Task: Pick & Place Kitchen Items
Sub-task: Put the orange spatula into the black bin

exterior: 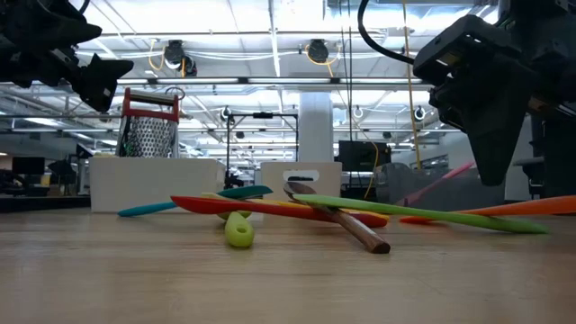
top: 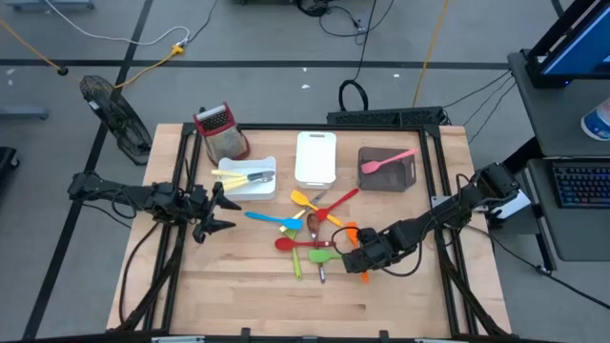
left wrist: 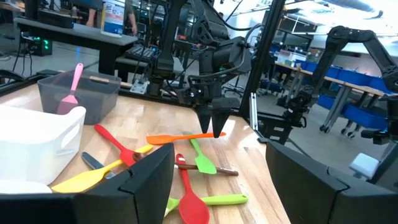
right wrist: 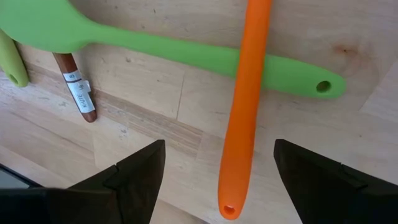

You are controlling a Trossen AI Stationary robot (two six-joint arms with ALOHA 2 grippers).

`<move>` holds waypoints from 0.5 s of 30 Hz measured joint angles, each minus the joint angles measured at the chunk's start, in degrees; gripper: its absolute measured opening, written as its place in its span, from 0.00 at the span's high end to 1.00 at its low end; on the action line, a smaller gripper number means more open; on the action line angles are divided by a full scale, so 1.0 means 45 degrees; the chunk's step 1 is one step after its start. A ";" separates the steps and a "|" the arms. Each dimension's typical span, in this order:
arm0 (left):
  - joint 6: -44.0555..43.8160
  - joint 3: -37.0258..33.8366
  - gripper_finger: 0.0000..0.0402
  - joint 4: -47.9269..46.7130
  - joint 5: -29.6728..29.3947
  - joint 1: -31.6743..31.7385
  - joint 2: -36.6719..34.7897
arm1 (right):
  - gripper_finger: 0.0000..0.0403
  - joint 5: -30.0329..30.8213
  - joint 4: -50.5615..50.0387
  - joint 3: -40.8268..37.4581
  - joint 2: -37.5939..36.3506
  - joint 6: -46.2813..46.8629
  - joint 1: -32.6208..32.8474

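two pincers stand part open and empty: the right pincer [top: 355,261] hangs over the orange spatula [right wrist: 244,106] lying across the green spoon [right wrist: 155,42] mid-tabletop [top: 238,295], the left pincer [top: 221,213] waits beside the white tray [top: 250,186].

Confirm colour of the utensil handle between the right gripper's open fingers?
Orange handle, lying across a green spatula; clearest in the right wrist view.

Around my surface [top: 238,295] lies grey floor [top: 267,38] with cables; a black fan [top: 112,112] stands nearby, ceiling lights [exterior: 270,36] overhead.
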 joint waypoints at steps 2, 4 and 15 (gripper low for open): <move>0.0005 0.0000 0.36 0.0000 0.0000 0.0000 0.0000 | 0.26 -0.0010 0.0000 0.0000 0.0000 0.0005 0.0000; 0.0005 0.0000 0.36 0.0000 0.0000 0.0000 0.0000 | 0.26 -0.0010 0.0000 0.0000 0.0000 0.0010 0.0000; 0.0121 0.0000 0.36 -0.0001 -0.0005 0.0000 0.0000 | 0.29 -0.0973 0.0256 0.0010 0.0800 0.0345 0.0000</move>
